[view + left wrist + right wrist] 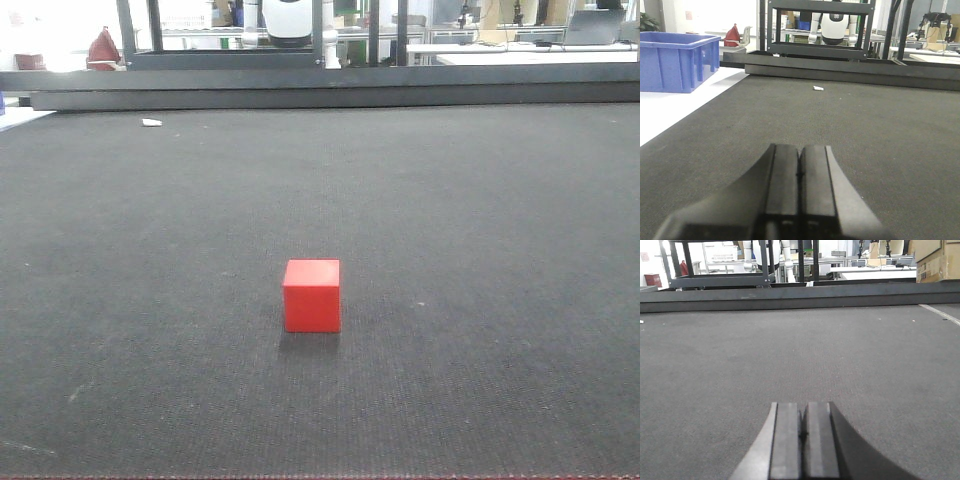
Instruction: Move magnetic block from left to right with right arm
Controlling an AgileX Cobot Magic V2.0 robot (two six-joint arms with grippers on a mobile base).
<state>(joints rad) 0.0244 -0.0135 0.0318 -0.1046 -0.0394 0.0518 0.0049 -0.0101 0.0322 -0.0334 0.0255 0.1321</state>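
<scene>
magnetic block: small solid red cube with matte faces and sharp edges. it rests flat on the dark, textured worktop, upright, with one face square to the front camera and the top face slightly lighter. it stands free near the middle of the front view, toward the near edge. right pincer: two dark flat fingers pressed pad to pad with a thin seam between them, low over the worktop.
</scene>
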